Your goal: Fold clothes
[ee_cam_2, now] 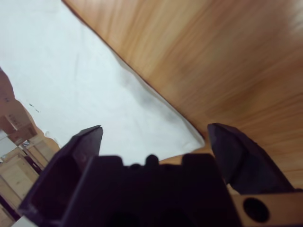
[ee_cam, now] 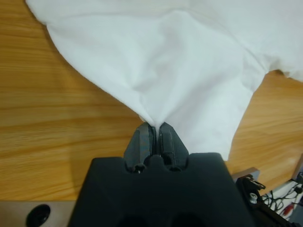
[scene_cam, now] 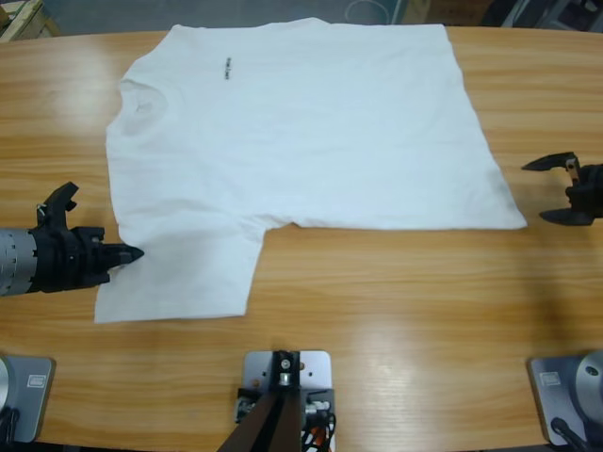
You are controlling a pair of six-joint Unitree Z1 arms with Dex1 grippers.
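A white T-shirt (scene_cam: 301,132) lies spread flat on the wooden table (scene_cam: 396,311), collar to the left, with a small dark mark (scene_cam: 227,69) near the collar. My left gripper (scene_cam: 132,252) is at the near sleeve's edge, shut on the sleeve fabric (ee_cam: 154,124), which puckers into its jaws. The sleeve (scene_cam: 184,273) rests on the table. My right gripper (scene_cam: 558,190) stands open at the right edge, a short way off the shirt's hem corner (scene_cam: 516,222). In the right wrist view the hem corner (ee_cam_2: 196,139) lies between and beyond the spread jaws.
Bare wood runs along the front of the table and to the right of the shirt. The shirt's far edge reaches the table's back edge (scene_cam: 528,34). Boxes and room clutter (ee_cam_2: 14,127) show past the table in the right wrist view.
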